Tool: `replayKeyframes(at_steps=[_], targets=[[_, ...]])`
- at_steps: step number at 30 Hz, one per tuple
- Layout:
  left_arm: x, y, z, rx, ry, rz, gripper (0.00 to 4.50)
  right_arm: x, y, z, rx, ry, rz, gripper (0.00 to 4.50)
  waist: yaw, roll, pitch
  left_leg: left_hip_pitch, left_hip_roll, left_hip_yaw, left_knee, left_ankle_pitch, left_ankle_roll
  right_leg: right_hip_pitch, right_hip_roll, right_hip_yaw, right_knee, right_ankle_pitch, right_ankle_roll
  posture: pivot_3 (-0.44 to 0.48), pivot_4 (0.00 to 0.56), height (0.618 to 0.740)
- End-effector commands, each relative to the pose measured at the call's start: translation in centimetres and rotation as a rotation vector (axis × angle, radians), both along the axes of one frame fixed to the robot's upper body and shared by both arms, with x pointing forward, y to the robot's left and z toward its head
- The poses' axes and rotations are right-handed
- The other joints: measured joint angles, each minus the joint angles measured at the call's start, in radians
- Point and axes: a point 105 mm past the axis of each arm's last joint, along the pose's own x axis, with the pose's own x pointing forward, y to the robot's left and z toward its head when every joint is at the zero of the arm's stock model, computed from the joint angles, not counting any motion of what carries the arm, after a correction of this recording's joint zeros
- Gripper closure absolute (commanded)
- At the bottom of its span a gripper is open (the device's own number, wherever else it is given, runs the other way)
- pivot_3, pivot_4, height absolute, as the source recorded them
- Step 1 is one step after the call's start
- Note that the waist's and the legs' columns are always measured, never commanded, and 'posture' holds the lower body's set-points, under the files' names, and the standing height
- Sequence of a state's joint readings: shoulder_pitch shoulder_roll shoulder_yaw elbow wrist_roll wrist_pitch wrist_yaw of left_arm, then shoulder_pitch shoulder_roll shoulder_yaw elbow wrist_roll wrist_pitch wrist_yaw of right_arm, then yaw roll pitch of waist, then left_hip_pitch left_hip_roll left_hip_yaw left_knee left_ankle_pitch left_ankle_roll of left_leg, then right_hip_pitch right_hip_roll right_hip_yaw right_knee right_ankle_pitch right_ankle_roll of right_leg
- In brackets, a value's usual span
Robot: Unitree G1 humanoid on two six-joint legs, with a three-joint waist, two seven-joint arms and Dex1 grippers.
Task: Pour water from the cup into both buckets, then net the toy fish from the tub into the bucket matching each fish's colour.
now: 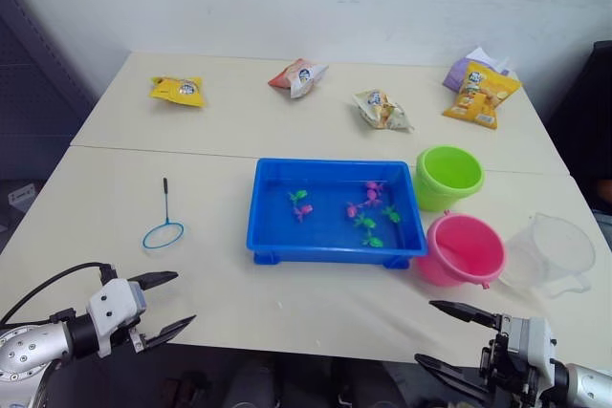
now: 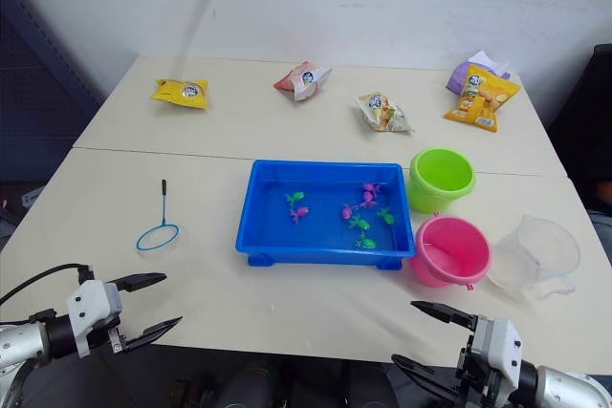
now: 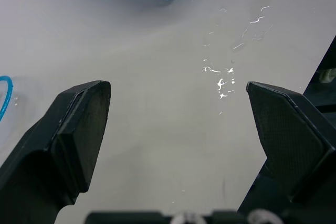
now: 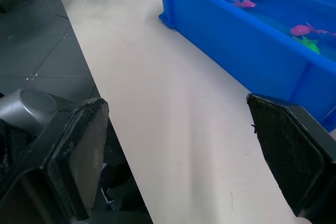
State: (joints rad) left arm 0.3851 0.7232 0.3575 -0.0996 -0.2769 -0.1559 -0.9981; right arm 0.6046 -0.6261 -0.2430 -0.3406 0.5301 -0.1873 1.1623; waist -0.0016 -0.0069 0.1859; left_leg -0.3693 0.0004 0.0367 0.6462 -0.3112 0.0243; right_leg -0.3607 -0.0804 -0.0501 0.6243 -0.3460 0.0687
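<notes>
Evidently, nothing is in hand yet: pouring comes first

Both pincers hover at the near edge of the pale surface (image 1: 124, 217), each with its black fingers spread wide and gripping nothing: the left pincer (image 1: 164, 303) at about 7 o'clock, the right pincer (image 1: 457, 336) at about 5 o'clock.

The clear plastic measuring jug with a handle (image 1: 553, 253) stands at 4 o'clock, just beside the round pink plastic bucket (image 1: 462, 249). The round lime green plastic bucket (image 1: 448, 177) sits just beyond the pink one, at 3 o'clock. Both buckets are close against the right end of the shallow bright blue rectangular tub (image 1: 335, 247), which holds the tiny pink and green toy fish (image 1: 368, 207) in water. The small blue-rimmed net on a thin dark stick (image 1: 163, 227) lies flat at 9 o'clock, well apart from the tub.

Judging by this, the task stands at its opening step. The next move calls for the right pincer to reach forward to the jug's handle, close on it, then tip it over each bucket.
</notes>
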Motion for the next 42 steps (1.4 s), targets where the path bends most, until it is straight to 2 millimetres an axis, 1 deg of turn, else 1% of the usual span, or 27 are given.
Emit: replayKeyframes(at_steps=[1, 5, 7, 9, 10, 11, 12, 13, 15, 17, 18, 20, 21, 22, 23, 25, 28, 30, 32, 35, 40, 42], targets=[[0.2, 0.0, 1.0, -0.008, -0.022, -0.01, 0.05, 0.1, 0.4, 0.4, 0.014, -0.009, 0.01, 0.0, 0.0, 0.0, 0.0, 0.0, 0.0, 0.0, 0.0, 0.0, 0.0, 0.0, 0.0, 0.0, 0.0, 0.0, 0.0, 0.0, 0.15, 0.74], [0.8, -2.9, 3.3, -0.145, 0.009, -0.112, 0.05, 0.6, 0.3, 0.8, 0.048, -0.018, -0.064, 0.0, 0.001, 0.0, 0.0, 0.0, 0.0, 0.0, 0.0, 0.0, 0.0, 0.0, 0.0, 0.0, 0.001, 0.0, 0.0, 0.0, 0.15, 0.74], [0.2, -5.0, 4.5, -0.213, 0.032, -0.204, 0.05, 0.6, -0.6, 1.8, 0.076, -0.055, -0.171, 0.0, 0.003, 0.002, -0.001, 0.0, 0.0, 0.0, 0.0, 0.0, 0.0, 0.0, 0.0, 0.0, 0.0, 0.0, 0.0, 0.0, 0.15, 0.74], [-0.3, -6.7, 5.3, -0.248, 0.07, -0.286, 0.05, -0.3, -1.5, 2.5, 0.104, -0.063, -0.26, 0.0, 0.003, 0.004, -0.002, -0.001, 0.0, 0.0, 0.0, 0.0, -0.001, 0.0, 0.0, 0.0, 0.0, 0.0, 0.0, 0.0, 0.15, 0.74], [-0.2, -7.5, 5.6, -0.257, 0.076, -0.319, 0.05, -1.2, -2.1, 2.5, 0.107, -0.056, -0.317, 0.0, 0.004, 0.007, -0.003, -0.001, 0.0, 0.0, 0.0, -0.001, -0.001, 0.0, 0.0, 0.0, -0.001, 0.0, 0.0, 0.0, 0.15, 0.74], [0.0, -8.2, 5.9, -0.262, 0.064, -0.348, 0.05, -1.9, -2.9, 2.7, 0.088, -0.084, -0.385, 0.0, 0.004, 0.008, -0.004, -0.001, 0.0, 0.0, 0.0, -0.001, -0.002, 0.001, 0.0, 0.0, -0.001, 0.0, 0.0, 0.0, 0.15, 0.74], [0.3, -8.6, 6.2, -0.264, 0.056, -0.366, 0.05, -2.5, -3.4, 2.9, 0.07, -0.106, -0.43, 0.0, 0.007, 0.009, -0.004, 0.0, 0.0, 0.0, -0.001, -0.001, -0.002, 0.001, 0.0, 0.0, -0.002, 0.0, 0.0, 0.0, 0.15, 0.74], [0.5, -9.2, 6.6, -0.276, 0.043, -0.384, 0.05, -2.9, -4.3, 3.0, 0.066, -0.122, -0.511, 0.0, 0.005, 0.009, -0.004, 0.0, 0.0, -0.001, -0.001, -0.001, -0.002, 0.001, 0.0, 0.0, -0.002, 0.0, 0.0, 0.0, 0.15, 0.74], [1.1, -10.4, 7.4, -0.299, 0.023, -0.433, 0.05, -3.9, -6.5, 2.7, 0.07, -0.132, -0.685, 0.0, 0.0, 0.009, -0.005, 0.0, 0.0, -0.001, -0.001, -0.001, -0.002, 0.001, 0.001, 0.0, -0.001, -0.001, 0.0, 0.0, 0.15, 0.74], [1.7, -11.5, 8.1, -0.309, 0.004, -0.482, 0.05, -4.8, -8.2, 1.7, 0.07, -0.119, -0.825, 0.0, -0.007, 0.008, -0.005, 0.001, 0.0, 0.0, -0.001, -0.003, -0.007, 0.001, 0.001, 0.002, 0.001, -0.001, 0.0, 0.0, 0.15, 0.74], [2.1, -11.9, 8.4, -0.312, -0.011, -0.496, 0.05, -5.1, -8.7, 1.0, 0.056, -0.104, -0.878, 0.0, -0.007, 0.008, -0.005, 0.002, 0.0, 0.0, -0.001, -0.003, -0.007, 0.001, 0.001, 0.002, 0.001, -0.001, 0.0, 0.0, 0.15, 0.74], [2.8, -12.4, 9.0, -0.322, -0.033, -0.506, 0.05, -5.2, -9.3, 0.3, 0.042, -0.099, -0.944, 0.0, -0.009, 0.009, -0.005, 0.001, 0.0, 0.0, -0.001, -0.003, -0.007, 0.001, 0.001, 0.003, 0.001, -0.001, -0.001, 0.0, 0.15, 0.74], [3.1, -12.5, 9.2, -0.326, -0.041, -0.508, 0.05, -5.2, -9.5, 0.2, 0.042, -0.105, -0.966, 0.0, -0.012, 0.01, -0.006, 0.001, 0.0, 0.0, -0.001, -0.003, -0.008, 0.0, 0.001, 0.003, 0.001, -0.001, -0.001, 0.0, 0.15, 0.74], [3.7, -12.7, 9.7, -0.341, -0.066, -0.489, 0.05, -5.0, -10.7, -0.5, 0.024, -0.063, -1.078, 0.0, -0.015, 0.011, -0.006, 0.001, 0.0, 0.001, -0.002, -0.003, -0.008, -0.001, 0.001, 0.003, 0.001, -0.001, -0.001, 0.0, 0.15, 0.74], [4.3, -13.0, 10.2, -0.371, -0.085, -0.468, 0.05, -4.8, -11.6, -0.8, 0.048, -0.053, -1.159, 0.0, -0.016, 0.011, -0.006, 0.001, 0.0, 0.001, -0.002, -0.003, -0.008, -0.001, 0.001, 0.003, 0.001, -0.001, -0.001, 0.0, 0.15, 0.74], [5.0, -13.5, 10.8, -0.407, -0.107, -0.444, 0.05, -4.2, -12.7, -1.2, 0.05, -0.047, -1.247, 0.0, -0.016, 0.011, -0.006, 0.0, 0.0, 0.0, -0.002, -0.002, -0.008, -0.001, 0.001, 0.002, 0.002, -0.001, -0.001, 0.0, 0.15, 0.74], [4.8, -14.4, 10.4, -0.398, -0.096, -0.478, 0.05, -3.3, -13.9, -1.8, 0.077, -0.032, -1.332, 0.0, -0.02, 0.012, -0.007, 0.0, 0.0, 0.0, -0.001, 0.001, -0.004, -0.001, 0.001, 0.003, 0.003, -0.001, -0.001, 0.0, 0.15, 0.74], [5.0, -14.9, 10.6, -0.429, -0.094, -0.47, 0.05, -2.4, -15.1, -2.1, 0.096, -0.037, -1.39, 0.0, -0.021, 0.012, -0.007, 0.0, 0.0, 0.0, -0.002, 0.002, -0.005, -0.002, 0.001, 0.002, 0.003, -0.001, -0.001, 0.0, 0.15, 0.74], [4.2, -15.7, 10.2, -0.361, -0.089, -0.531, 0.05, -1.2, -16.1, -2.2, 0.05, -0.06, -1.401, 0.0, -0.024, 0.012, -0.007, 0.0, 0.0, 0.0, -0.001, 0.002, -0.005, -0.001, 0.001, 0.002, 0.003, -0.001, -0.001, 0.0, 0.15, 0.74], [3.7, -16.5, 10.5, -0.394, -0.072, -0.548, 0.05, 0.2, -17.2, -2.4, 0.038, -0.067, -1.416, 0.0, -0.024, 0.013, -0.007, 0.001, -0.001, 0.001, -0.001, 0.002, -0.004, -0.001, 0.001, 0.003, 0.004, -0.001, 0.0, 0.0, 0.15, 0.74], [4.0, -16.9, 11.2, -0.442, -0.081, -0.515, 0.05, 2.0, -18.0, -1.8, 0.06, -0.104, -1.421, 0.0, -0.021, 0.013, -0.007, 0.0, 0.0, 0.0, -0.001, 0.003, -0.004, -0.001, 0.002, 0.002, 0.004, 0.0, 0.0, 0.0, 0.15, 0.74], [4.1, -17.0, 11.3, -0.446, -0.085, -0.507, 0.05, 2.2, -18.3, -1.7, 0.06, -0.111, -1.431, 0.0, -0.021, 0.013, -0.007, 0.0, -0.001, 0.0, 0.0, 0.004, -0.003, -0.001, 0.002, 0.002, 0.005, 0.0, 0.001, 0.0, 0.15, 0.74]])
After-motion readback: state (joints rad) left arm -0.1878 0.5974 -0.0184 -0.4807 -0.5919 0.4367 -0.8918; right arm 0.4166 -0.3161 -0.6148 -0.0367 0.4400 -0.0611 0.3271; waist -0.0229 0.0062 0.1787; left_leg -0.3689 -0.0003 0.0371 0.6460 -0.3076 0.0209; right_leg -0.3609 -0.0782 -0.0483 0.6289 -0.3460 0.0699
